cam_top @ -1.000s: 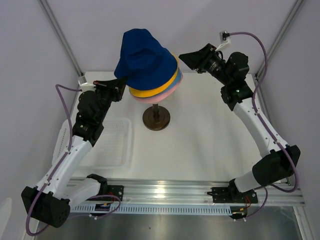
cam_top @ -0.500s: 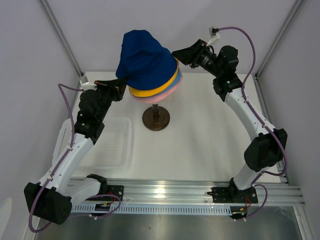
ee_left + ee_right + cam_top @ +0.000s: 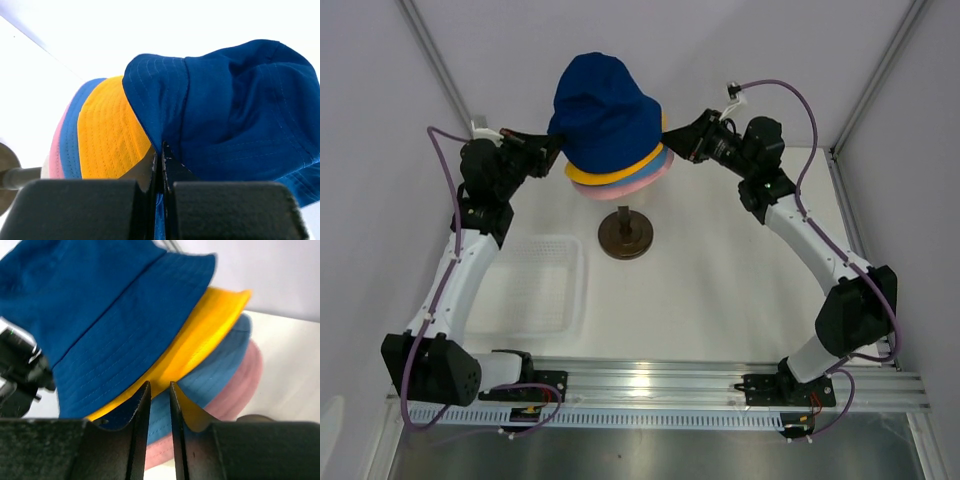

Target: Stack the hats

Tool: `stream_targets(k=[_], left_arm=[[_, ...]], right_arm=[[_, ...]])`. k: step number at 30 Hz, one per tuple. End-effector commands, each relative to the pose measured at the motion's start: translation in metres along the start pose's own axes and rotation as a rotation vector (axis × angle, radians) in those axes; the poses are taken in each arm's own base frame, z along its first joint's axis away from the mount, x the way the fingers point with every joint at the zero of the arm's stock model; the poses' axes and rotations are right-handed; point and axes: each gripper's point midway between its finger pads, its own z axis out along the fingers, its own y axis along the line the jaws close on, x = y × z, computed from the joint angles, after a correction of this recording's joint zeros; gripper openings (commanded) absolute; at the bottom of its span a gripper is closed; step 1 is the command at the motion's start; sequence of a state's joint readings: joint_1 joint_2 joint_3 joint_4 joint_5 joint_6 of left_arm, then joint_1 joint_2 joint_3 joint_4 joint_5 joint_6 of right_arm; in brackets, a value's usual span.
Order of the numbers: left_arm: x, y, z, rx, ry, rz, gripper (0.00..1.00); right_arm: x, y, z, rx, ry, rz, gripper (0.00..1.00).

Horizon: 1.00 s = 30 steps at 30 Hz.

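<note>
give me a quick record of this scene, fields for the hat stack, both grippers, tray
stack, top down: navy hat, yellow hat, blue hat, pink hat
stack sits on: stand
left gripper: shut on navy hat brim
right gripper: narrow gap at the brims, grip unclear
tray: left of stand

White tabletop (image 3: 720,290), pale walls (image 3: 380,200), metal struts (image 3: 440,68).

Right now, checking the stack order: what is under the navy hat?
Beneath the navy hat, brims of the yellow hat, light blue hat, then pink hat show. Their crowns are covered.
</note>
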<state>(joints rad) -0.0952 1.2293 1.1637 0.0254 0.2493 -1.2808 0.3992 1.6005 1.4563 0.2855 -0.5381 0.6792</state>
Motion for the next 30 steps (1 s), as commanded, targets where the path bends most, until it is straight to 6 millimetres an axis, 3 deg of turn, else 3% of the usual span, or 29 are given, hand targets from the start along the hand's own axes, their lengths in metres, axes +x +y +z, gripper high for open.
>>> stream_targets(k=[1,5,7,10,15,16,21,22,25,26,30], left_arm=[[0.012,0.0,0.007,-0.004,0.133,0.115,0.01],[0.014,-0.018,0.021,0.062,0.213,0.185,0.02],[0.014,-0.036,0.024,0.115,0.262,0.226,0.03],[0.014,-0.04,0.037,0.131,0.325,0.25,0.03],[0.013,-0.038,0.046,0.13,0.339,0.256,0.02],[0.012,-0.041,0.045,0.136,0.333,0.264,0.03],[0.011,-0.048,0.045,0.148,0.338,0.275,0.03],[0.011,-0.05,0.044,0.152,0.337,0.279,0.03],[0.009,-0.055,0.042,0.16,0.331,0.283,0.03],[0.01,-0.054,0.042,0.159,0.332,0.283,0.03],[0.009,-0.056,0.04,0.153,0.336,0.297,0.02]], right_arm=[[-0.003,0.044,-0.011,-0.081,-0.032,-0.078,0.25],[0.016,0.067,-0.018,-0.114,-0.029,-0.083,0.22],[0.024,0.084,-0.022,-0.133,-0.016,-0.098,0.22],[0.026,0.098,-0.031,-0.129,-0.015,-0.114,0.22],[-0.001,0.076,-0.058,0.059,-0.076,-0.103,0.22],[-0.012,0.074,-0.071,0.078,-0.113,-0.104,0.25],[-0.033,0.068,-0.102,0.142,-0.193,-0.108,0.39],[-0.036,0.065,-0.107,0.157,-0.218,-0.103,0.46],[-0.047,0.058,-0.113,0.168,-0.299,-0.053,0.61],[-0.045,0.05,-0.115,0.176,-0.31,-0.007,0.63],[-0.056,0.051,-0.11,0.116,-0.368,0.033,0.66]])
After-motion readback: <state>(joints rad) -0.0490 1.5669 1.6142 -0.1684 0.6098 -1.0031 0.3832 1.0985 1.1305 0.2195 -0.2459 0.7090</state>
